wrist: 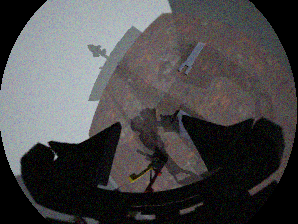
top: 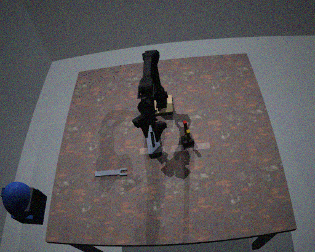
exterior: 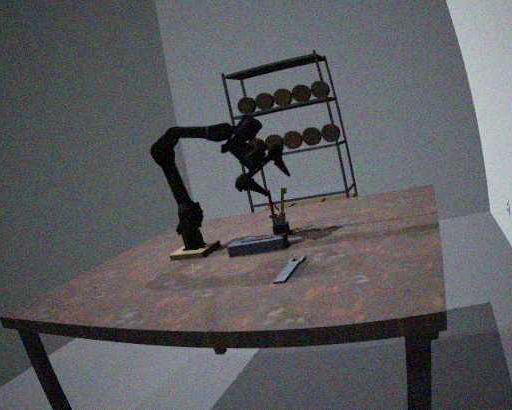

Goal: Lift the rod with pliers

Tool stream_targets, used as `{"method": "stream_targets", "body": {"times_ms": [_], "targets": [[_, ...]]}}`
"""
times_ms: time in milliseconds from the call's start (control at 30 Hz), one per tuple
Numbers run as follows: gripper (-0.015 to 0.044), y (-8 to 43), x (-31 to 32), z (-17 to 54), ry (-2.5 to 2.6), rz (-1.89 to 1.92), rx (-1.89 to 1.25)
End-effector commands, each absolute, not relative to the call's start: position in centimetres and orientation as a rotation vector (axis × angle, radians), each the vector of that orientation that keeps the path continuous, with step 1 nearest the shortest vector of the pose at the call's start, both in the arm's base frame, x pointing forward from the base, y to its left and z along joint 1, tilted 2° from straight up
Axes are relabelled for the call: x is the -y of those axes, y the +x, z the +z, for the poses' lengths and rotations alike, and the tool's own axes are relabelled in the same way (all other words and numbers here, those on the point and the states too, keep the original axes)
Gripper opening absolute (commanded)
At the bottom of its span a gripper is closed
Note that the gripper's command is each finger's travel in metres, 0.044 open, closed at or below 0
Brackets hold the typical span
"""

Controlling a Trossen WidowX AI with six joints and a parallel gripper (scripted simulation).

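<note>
- From the top, we see the black two-fingered pincer (top: 152,140) (exterior: 279,184) (wrist: 152,121) standing wide open, with nothing between its fingers. In this view it overlaps the long grey block with a dark slot (top: 155,150) (exterior: 258,246) (wrist: 184,126), presumably the channel. The rod should be inside, but we cannot make it out. To one side of the pincer, the locking pliers with red and yellow handle ends (top: 187,131) (exterior: 283,200) (wrist: 141,176) stand in a small black holster (top: 187,142) (exterior: 281,226) (wrist: 159,162), likely to keep their handles graspable.
- From the exterior, we find the pincer above the handles, tilted down. We judge the wide spread is meant to admit both handles, splayed because the pliers are unlocked. The flat grey fork-ended metal bar (top: 109,173) (exterior: 288,271) (wrist: 194,56) lies on the mottled brown bench (exterior: 363,300), below and apart from the pincer, probably unneeded.
- At the wrist, we see the handles between the pincer's fingers in projection, ungripped; we would align before descending, lest a fingertip knock one.
</note>
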State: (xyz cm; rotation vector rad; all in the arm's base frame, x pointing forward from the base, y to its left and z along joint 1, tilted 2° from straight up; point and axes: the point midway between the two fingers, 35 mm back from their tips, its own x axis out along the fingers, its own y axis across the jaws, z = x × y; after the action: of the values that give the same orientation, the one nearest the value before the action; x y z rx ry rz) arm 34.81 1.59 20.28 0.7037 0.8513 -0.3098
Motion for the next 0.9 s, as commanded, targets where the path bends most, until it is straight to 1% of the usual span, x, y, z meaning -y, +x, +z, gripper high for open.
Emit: {"method": "stream_targets", "body": {"times_ms": [0, 567, 767, 867], "targets": [[0.0440, 30.5, -2.2, 15.9, 0.950, -0.952, -1.310], [0.0440, 30.5, -2.2, 15.9, 0.950, -0.952, -1.310], [0.0440, 31.5, -4.2, 15.9, 0.951, -0.951, -1.310], [0.0440, 31.2, -5.1, 15.9, 0.952, -0.950, -1.311]]}}
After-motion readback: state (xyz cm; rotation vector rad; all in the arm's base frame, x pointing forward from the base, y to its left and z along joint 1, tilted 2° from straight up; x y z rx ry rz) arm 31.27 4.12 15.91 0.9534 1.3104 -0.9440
